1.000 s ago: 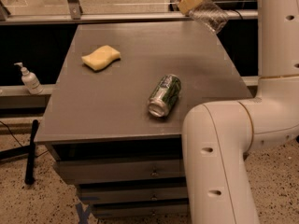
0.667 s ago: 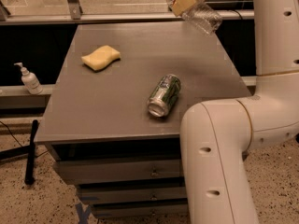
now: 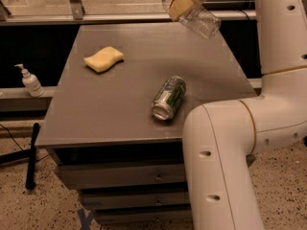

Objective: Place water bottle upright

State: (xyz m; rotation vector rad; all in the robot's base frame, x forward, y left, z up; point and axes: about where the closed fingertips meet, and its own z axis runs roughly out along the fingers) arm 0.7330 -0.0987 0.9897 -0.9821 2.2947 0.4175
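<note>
The water bottle (image 3: 199, 18) is a clear ribbed plastic bottle. It hangs tilted in the air above the far right part of the grey table (image 3: 120, 104), with its capped end up and to the left. My gripper (image 3: 184, 3) is shut on the water bottle around its upper part, and its tan finger pad (image 3: 180, 5) lies across the bottle. The white arm comes down the right side of the view.
A green and silver drink can (image 3: 169, 98) lies on its side near the middle right of the table. A yellow sponge (image 3: 103, 60) lies at the far left. A white pump-dispenser bottle (image 3: 30, 82) stands on a ledge left of the table. Drawers sit under the tabletop.
The gripper and the held bottle have moved a little to the left and slightly lower above the table's far edge. The can and sponge have not moved.
</note>
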